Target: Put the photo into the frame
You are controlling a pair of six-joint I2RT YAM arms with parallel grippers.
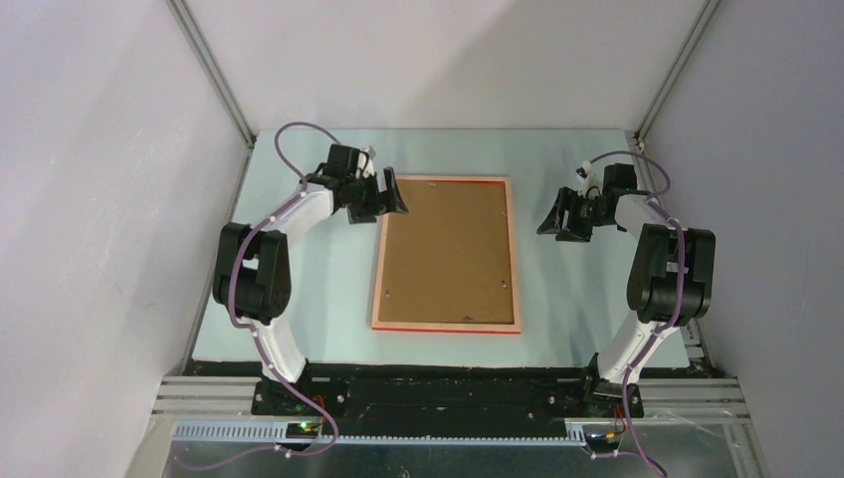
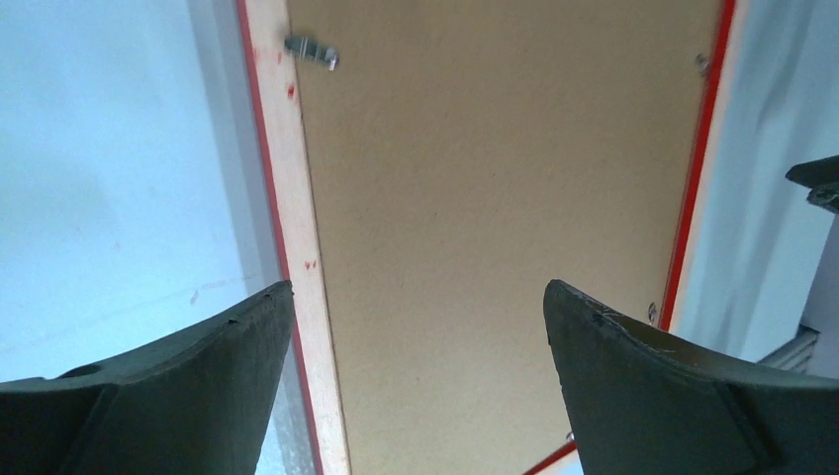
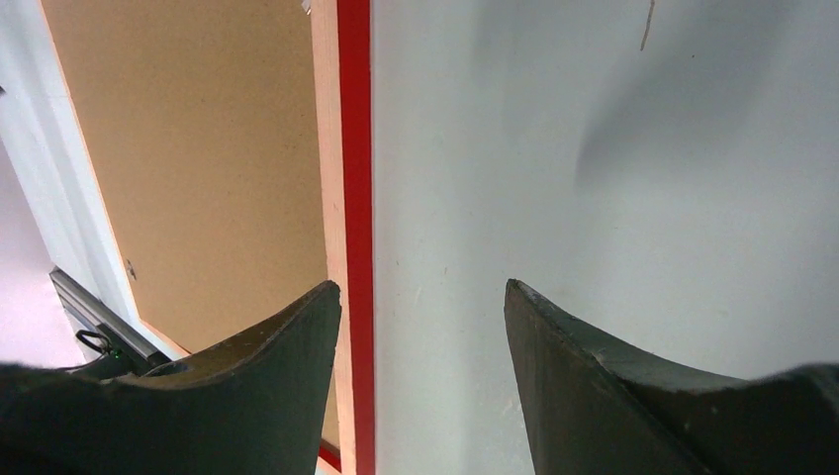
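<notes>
The frame (image 1: 515, 261) lies back-up in the middle of the table, its pale wood rail (image 2: 297, 198) edged in red (image 3: 354, 148). A plain brown backing board (image 1: 446, 254) fills it. The photo is out of view in every camera. My left gripper (image 1: 390, 202) hovers over the frame's far left corner, open wide, with the board (image 2: 495, 178) showing between its fingers (image 2: 416, 297). My right gripper (image 1: 559, 221) stands open just right of the frame's far right side, above bare table (image 3: 423, 292), holding nothing.
A small metal clip (image 2: 312, 49) sits on the board near the left rail, and small clips show near the other edges. The pale table mat (image 1: 577, 299) is bounded by walls and metal posts on three sides. The arm bases stand at the near edge.
</notes>
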